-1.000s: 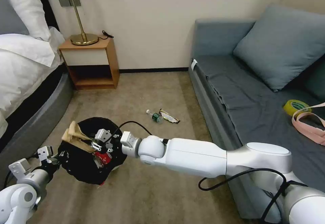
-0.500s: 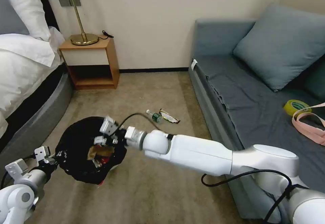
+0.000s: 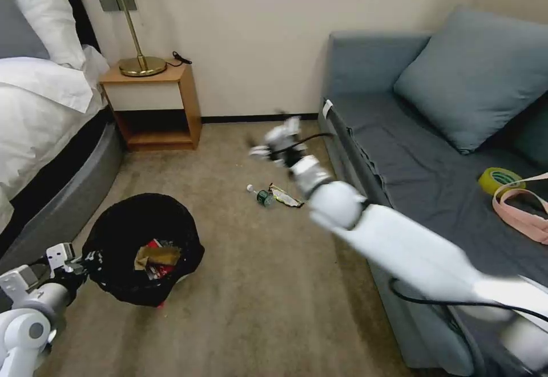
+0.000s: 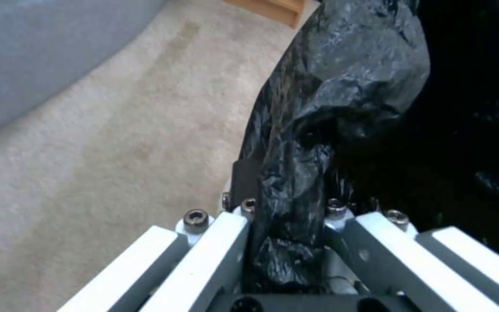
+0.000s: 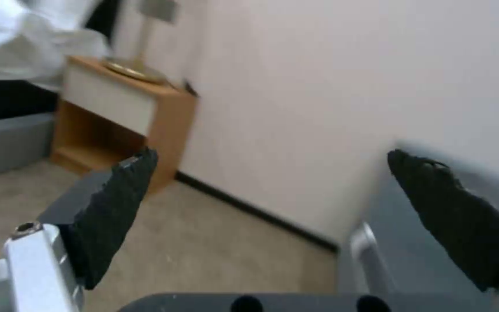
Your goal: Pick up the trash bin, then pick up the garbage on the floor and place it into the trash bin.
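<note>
Over on the left, the left claw [image 3: 73,262] is clamped tight on the rim of the bin [image 3: 123,223], a fold of the black bag pinched between its fingers [image 4: 215,242], and it holds the bin low by the foot of the bed [image 3: 51,206]. I cannot tell whether the bin is lifted clear of the carpet [image 3: 245,286] or resting on it. Inside it lie a tan wrapper [image 3: 160,255] and a red-and-white packet [image 3: 154,268], so by my reckoning two pieces of the garbage are in. Behind, against the wall, stands a nightstand [image 3: 153,106] with a brass lamp [image 3: 137,52]. Moving across the carpet, a small bottle [image 3: 261,195] with a green label lies on its side, and touching it, or nearly, is a yellowish-black wrapper [image 3: 285,197]; these two are well apart from the bin and remain to be collected. Above and just beyond them hangs the right claw [image 3: 277,143], its fingers [image 5: 111,212] spread wide with nothing between them, the arm blurred with motion beside the front edge of the sofa [image 3: 399,154]. Far right on the sofa sit a tape roll [image 3: 498,178] and a pink strap [image 3: 522,209], no part of the job. About halfway done, I'd judge: bin in hand, two pieces in, two left on the floor.
</note>
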Tool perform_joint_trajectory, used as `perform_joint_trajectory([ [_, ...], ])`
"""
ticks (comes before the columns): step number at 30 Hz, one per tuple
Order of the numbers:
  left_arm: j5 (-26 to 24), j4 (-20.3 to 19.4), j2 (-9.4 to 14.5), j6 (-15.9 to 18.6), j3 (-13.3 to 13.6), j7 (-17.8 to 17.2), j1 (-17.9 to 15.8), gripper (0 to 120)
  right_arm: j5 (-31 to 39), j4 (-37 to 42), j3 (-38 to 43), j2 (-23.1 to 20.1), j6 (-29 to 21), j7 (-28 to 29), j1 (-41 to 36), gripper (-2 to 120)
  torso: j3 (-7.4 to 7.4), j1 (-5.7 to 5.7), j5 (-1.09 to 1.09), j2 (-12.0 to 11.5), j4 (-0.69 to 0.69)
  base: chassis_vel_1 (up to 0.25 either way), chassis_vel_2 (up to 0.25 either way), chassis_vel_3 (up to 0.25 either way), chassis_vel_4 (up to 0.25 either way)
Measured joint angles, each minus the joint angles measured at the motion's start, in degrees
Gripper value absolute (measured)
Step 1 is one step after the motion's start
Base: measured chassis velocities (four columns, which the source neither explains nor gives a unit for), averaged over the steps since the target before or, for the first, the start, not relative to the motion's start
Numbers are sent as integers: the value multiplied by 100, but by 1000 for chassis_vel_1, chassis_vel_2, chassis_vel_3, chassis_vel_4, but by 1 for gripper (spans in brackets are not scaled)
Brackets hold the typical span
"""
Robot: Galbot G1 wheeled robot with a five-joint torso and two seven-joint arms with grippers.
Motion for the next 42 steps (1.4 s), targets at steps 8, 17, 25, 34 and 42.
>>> perform_joint_trajectory([
  [8,52,-38,-29,26,-127,-20,2,2,589,1378,1841,-362,-682,442,-1910,100,0,-1,-2,1,1,0,0,0,0],
  [17,67,-160,-118,90,-100,-66,-1,2,159,2242,3237,-285,-612,275,-3963,100,-1,0,-3,0,1,0,0,0,0],
  [25,121,-197,-254,132,-101,-81,4,2,-97,2668,3618,28,-594,166,-4932,100,0,0,-4,0,2,0,0,0,0],
  [34,74,-217,-234,132,-202,-129,14,2,-415,2761,3567,336,-571,-72,-5246,100,0,-1,-3,0,2,0,0,0,0],
  [42,44,-139,-251,125,-244,-128,13,2,-402,2746,3505,341,-452,-227,-5258,100,0,-1,-4,0,2,0,0,0,0],
])
